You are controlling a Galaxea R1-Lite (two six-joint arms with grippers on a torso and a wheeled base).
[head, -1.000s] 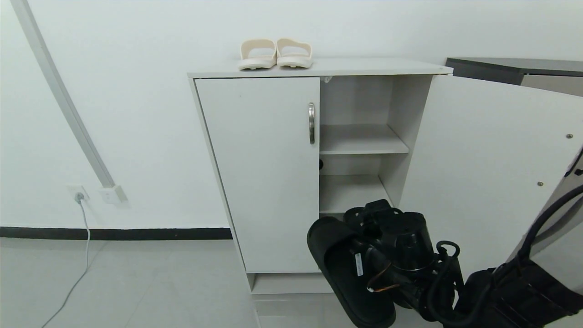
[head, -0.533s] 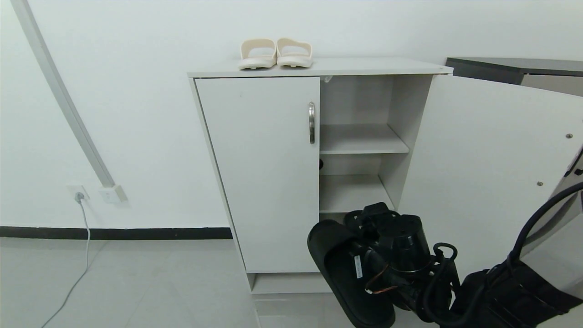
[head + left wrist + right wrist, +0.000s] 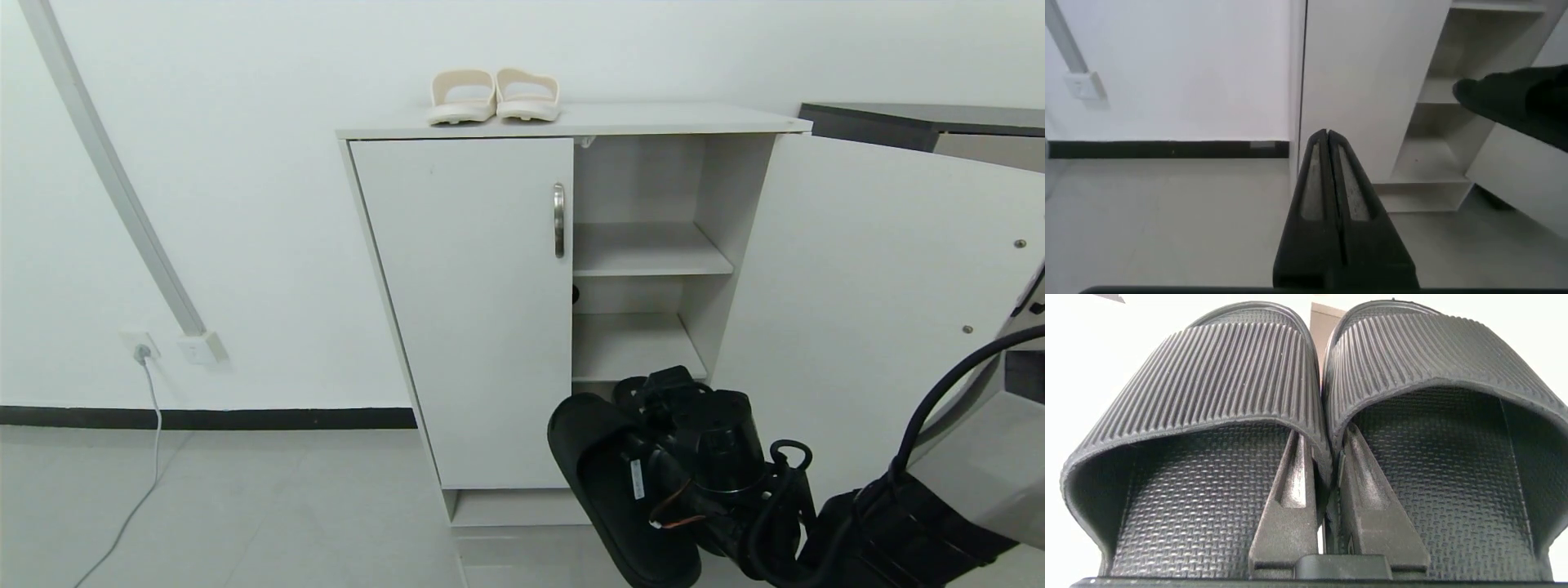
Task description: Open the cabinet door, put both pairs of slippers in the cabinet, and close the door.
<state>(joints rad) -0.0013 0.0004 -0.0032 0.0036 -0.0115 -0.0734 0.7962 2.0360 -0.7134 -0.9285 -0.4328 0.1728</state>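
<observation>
Black ribbed rubber slippers (image 3: 624,490) hang pinched by their adjoining inner edges in the right gripper (image 3: 1325,461), low before the white two-door cabinet (image 3: 465,327) (its right-hand door (image 3: 857,286) stands open). Cream open-toed slippers (image 3: 495,96) sit on the cabinet's top. The left gripper (image 3: 1328,147) has its fingers pressed together, holding nothing.

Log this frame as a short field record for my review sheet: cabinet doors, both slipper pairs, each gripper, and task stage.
cabinet: white, two doors
right door: swung open
left door: closed
beige slippers: side by side on the cabinet top
black slippers: held as a pair, low in front of the open compartment
right gripper: shut on the black slippers' adjoining inner walls
left gripper: shut, holding nothing
stage: neither pair inside yet
</observation>
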